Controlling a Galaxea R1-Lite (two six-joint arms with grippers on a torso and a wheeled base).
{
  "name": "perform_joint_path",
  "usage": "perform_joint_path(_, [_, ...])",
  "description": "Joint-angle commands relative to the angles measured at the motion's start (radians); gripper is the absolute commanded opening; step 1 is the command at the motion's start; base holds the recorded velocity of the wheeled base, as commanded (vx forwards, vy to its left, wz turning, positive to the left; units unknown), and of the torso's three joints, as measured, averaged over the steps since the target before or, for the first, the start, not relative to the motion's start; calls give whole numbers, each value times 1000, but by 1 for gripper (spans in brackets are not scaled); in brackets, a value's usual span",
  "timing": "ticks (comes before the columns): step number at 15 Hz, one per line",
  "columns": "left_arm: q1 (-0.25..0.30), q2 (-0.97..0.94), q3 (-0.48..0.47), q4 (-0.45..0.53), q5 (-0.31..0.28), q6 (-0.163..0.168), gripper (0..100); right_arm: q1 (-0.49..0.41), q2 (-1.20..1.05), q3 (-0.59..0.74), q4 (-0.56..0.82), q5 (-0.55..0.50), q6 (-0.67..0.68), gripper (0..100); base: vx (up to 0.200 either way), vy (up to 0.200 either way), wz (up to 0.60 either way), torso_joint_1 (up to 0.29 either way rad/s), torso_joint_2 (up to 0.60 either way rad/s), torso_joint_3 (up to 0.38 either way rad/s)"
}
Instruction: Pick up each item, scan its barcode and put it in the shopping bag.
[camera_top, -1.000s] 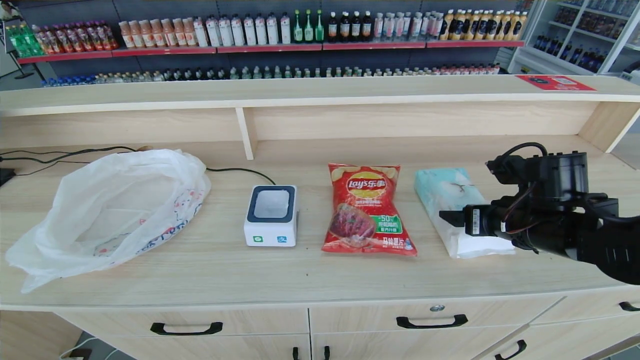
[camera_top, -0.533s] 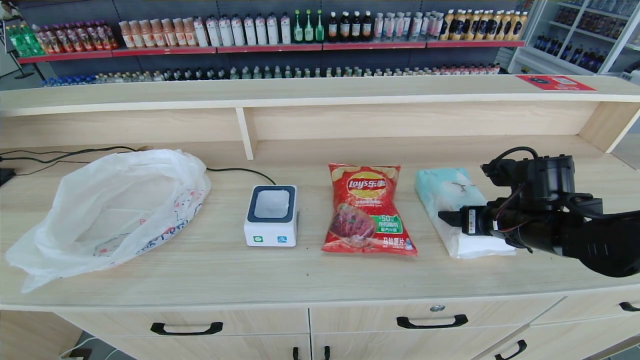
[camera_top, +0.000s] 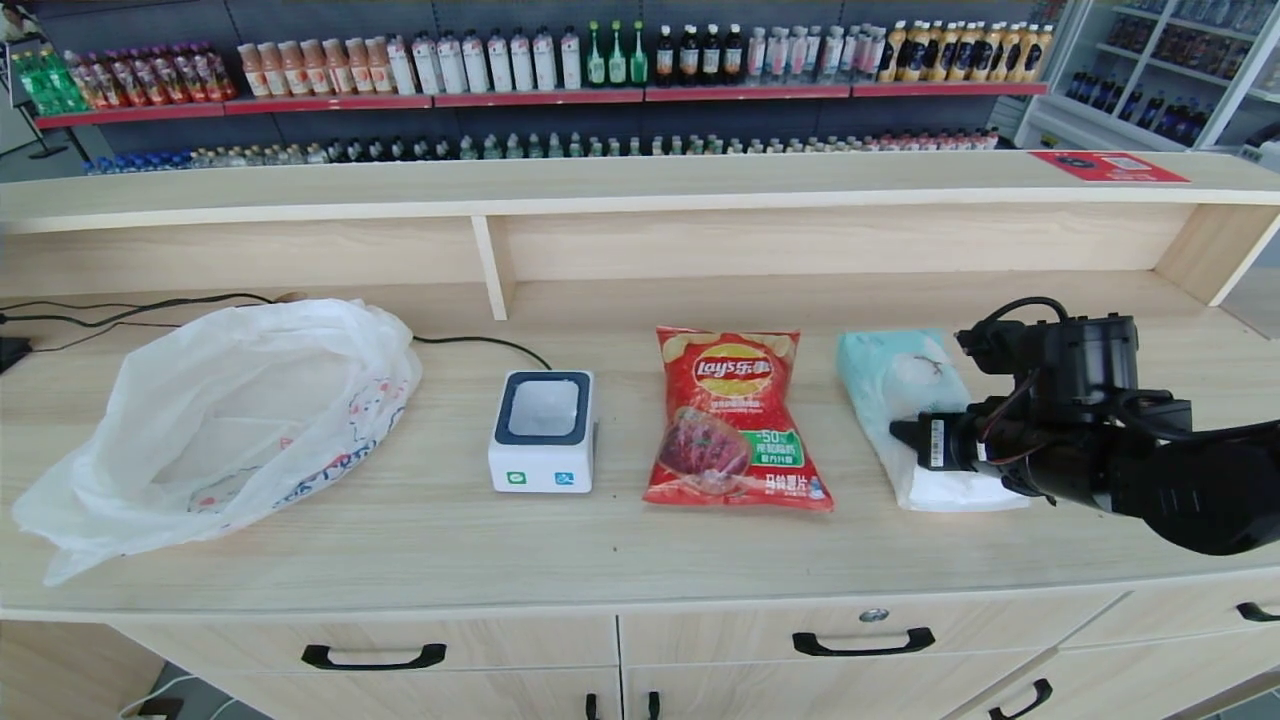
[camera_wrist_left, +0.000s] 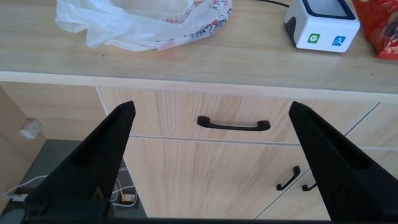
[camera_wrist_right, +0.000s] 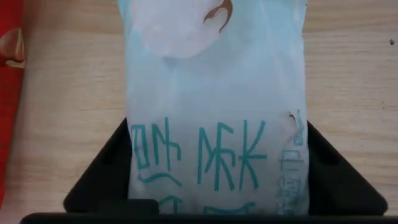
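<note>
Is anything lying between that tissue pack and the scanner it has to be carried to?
Yes: the red chips bag lies flat on the counter between the tissue pack and the scanner; lifting over it looks easy.

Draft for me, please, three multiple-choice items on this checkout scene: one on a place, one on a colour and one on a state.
1. What lies between the scanner and the tissue pack?
A. a drinks can
B. the chip bag
C. a glass jar

2. What colour is most of the chip bag?
A. red
B. blue
C. black

3. How does the left gripper stand?
A. shut on the scanner
B. shut on nothing
C. open

Key:
1 B, the chip bag lies flat on the counter with the scanner on one side and the tissue pack on the other.
2 A, its wrapper is red all over.
3 C, the left wrist view shows its jaws wide apart with nothing between them.
</note>
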Motion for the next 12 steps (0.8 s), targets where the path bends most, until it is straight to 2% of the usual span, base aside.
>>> perform_joint_path(1, [-1, 0, 0, 0, 1, -1, 100, 0, 16, -2, -2, 0, 2, 0, 0, 0, 0, 0, 0, 0])
perform_joint_path(6, [1, 0, 0, 0, 1, -1, 100, 2, 20, -51, -36, 1, 1, 0, 0, 0, 0, 0, 0, 0])
perform_joint_path(8, [-1, 0, 0, 0, 1, -1, 100, 6, 27, -91, -88, 0, -2, 0, 0, 0, 0, 0, 0, 0])
perform_joint_path(12, [1, 0, 0, 0, 1, -1, 100, 8, 5, -79, -180, -2, -6, 0, 0, 0, 0, 0, 0, 0])
